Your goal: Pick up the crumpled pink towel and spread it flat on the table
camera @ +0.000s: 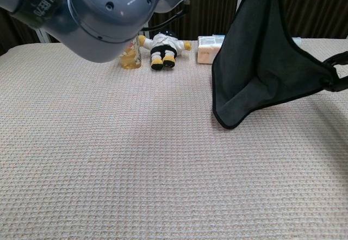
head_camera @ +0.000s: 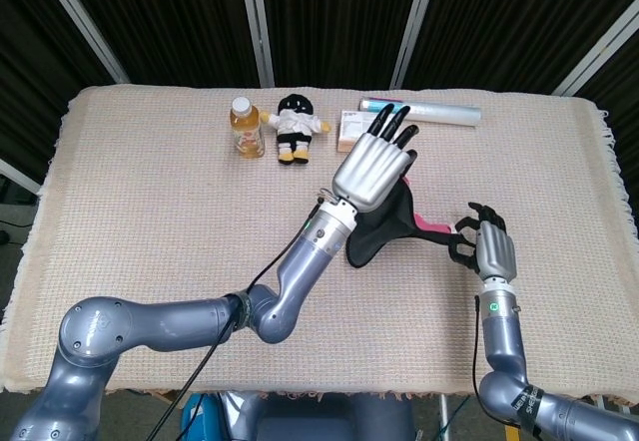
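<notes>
Towel cloth [camera: 266,61], dark charcoal on the side facing us with a sliver of pink showing at one edge in the head view, hangs stretched in the air above the beige waffle-weave table [head_camera: 150,192], right of centre. Its top corner is held by the left hand [head_camera: 372,167], whose silver back faces up with black fingers [head_camera: 397,122] extended forward over the cloth; the exact grip underneath is hidden. The far side corner runs out to the right hand [head_camera: 486,244], whose dark fingers [head_camera: 465,243] are curled around it. Between the two hands the cloth forms a taut triangle, its lower edge sagging into a fold whose lowest point comes down to the table, though contact is hard to judge.

Along the far edge of the table stand a small bottle of amber drink [head_camera: 246,128], a black-and-white plush doll with yellow feet [head_camera: 293,128] just beside it, a small white and orange box [head_camera: 352,130] and a long pale tube [head_camera: 439,113] lying flat.
</notes>
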Robot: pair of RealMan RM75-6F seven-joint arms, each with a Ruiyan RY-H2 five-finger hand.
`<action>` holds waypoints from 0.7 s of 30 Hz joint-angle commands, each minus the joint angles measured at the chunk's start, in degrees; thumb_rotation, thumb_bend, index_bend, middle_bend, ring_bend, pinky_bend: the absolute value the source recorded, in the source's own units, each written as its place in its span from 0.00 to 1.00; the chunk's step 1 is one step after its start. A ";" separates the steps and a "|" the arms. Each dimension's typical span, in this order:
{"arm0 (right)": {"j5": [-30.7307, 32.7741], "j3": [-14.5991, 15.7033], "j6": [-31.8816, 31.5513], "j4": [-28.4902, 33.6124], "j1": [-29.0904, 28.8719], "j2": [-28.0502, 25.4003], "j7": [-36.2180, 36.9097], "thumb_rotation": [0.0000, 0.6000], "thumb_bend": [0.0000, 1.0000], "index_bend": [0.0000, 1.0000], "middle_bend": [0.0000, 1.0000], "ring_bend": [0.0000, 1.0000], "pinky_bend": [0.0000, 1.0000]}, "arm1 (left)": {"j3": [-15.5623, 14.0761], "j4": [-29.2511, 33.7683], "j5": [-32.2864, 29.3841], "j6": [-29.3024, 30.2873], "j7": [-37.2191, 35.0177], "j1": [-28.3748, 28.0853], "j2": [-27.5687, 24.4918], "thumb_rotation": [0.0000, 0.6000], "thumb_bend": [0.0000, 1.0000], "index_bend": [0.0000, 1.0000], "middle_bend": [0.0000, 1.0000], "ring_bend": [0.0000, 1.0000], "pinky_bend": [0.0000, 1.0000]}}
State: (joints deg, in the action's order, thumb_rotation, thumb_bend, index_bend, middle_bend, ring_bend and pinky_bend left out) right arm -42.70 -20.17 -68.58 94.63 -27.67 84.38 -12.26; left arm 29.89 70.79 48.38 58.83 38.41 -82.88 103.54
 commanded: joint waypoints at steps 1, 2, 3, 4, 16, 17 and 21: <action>-1.49 -1.16 -1.07 1.69 0.01 -1.66 0.24 1.00 0.59 0.66 0.15 0.00 0.00 | -0.64 1.99 0.17 1.14 -0.95 1.78 -1.26 1.00 0.48 0.60 0.19 0.00 0.00; -1.83 -1.64 -1.38 2.28 -0.11 -2.24 0.11 1.00 0.59 0.66 0.15 0.00 0.00 | -0.77 2.77 0.15 1.49 -1.37 2.42 -1.65 1.00 0.48 0.60 0.20 0.00 0.00; -2.14 -2.19 -1.74 2.87 -0.32 -2.87 -0.24 1.00 0.59 0.66 0.15 0.00 0.00 | -0.89 3.60 0.12 1.92 -1.84 3.12 -2.05 1.00 0.48 0.60 0.20 0.00 0.00; -2.31 -2.78 -2.08 3.39 -0.63 -3.43 -0.74 1.00 0.59 0.66 0.15 0.00 0.00 | -1.04 4.41 0.09 2.29 -2.23 3.79 -2.48 1.00 0.48 0.60 0.20 0.00 0.00; -0.57 -9.25 -5.87 8.35 -6.69 -7.04 -10.28 1.00 0.59 0.66 0.15 0.00 0.00 | -2.88 7.83 0.23 3.44 -6.31 9.36 -6.59 1.00 0.48 0.60 0.20 0.00 0.00; -0.55 -9.28 -5.98 8.54 -6.93 -7.04 -10.69 1.00 0.59 0.66 0.15 0.00 0.00 | -2.91 7.83 0.30 3.49 -6.47 9.51 -6.72 1.00 0.48 0.60 0.20 0.00 0.00; -0.24 -9.43 -6.68 9.05 -8.85 -6.58 -13.67 1.00 0.59 0.66 0.15 0.00 0.00 | -3.41 7.94 0.85 3.60 -7.63 10.69 -7.71 1.00 0.48 0.60 0.20 0.00 0.00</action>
State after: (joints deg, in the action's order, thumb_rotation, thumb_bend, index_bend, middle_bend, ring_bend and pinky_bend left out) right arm -43.24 -29.37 -74.77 103.41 -35.54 77.55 -24.73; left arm 26.66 78.69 49.04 62.38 31.07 -72.47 96.07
